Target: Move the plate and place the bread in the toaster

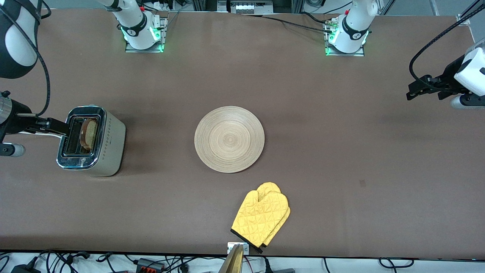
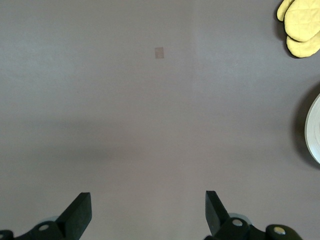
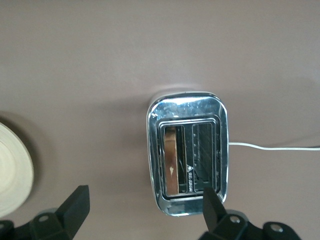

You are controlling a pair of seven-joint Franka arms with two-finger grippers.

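Observation:
The toaster (image 1: 93, 142) stands toward the right arm's end of the table. The bread (image 1: 89, 134) stands upright in its slot on the plate's side; the second slot is empty. The light-wood plate (image 1: 229, 139) lies empty at mid-table. My right gripper (image 1: 57, 127) is open and empty, up over the toaster's outer edge. In the right wrist view the toaster (image 3: 187, 155) and bread (image 3: 171, 160) lie under my right gripper (image 3: 144, 194). My left gripper (image 1: 415, 89) is open and empty, up over bare table at the left arm's end; it shows in the left wrist view (image 2: 147, 196).
A yellow quilted oven mitt (image 1: 261, 218) lies nearer to the front camera than the plate, by the table's edge. The toaster's white cord (image 3: 270, 147) runs off toward the table's end. The mitt (image 2: 300, 25) and plate rim (image 2: 314, 130) show in the left wrist view.

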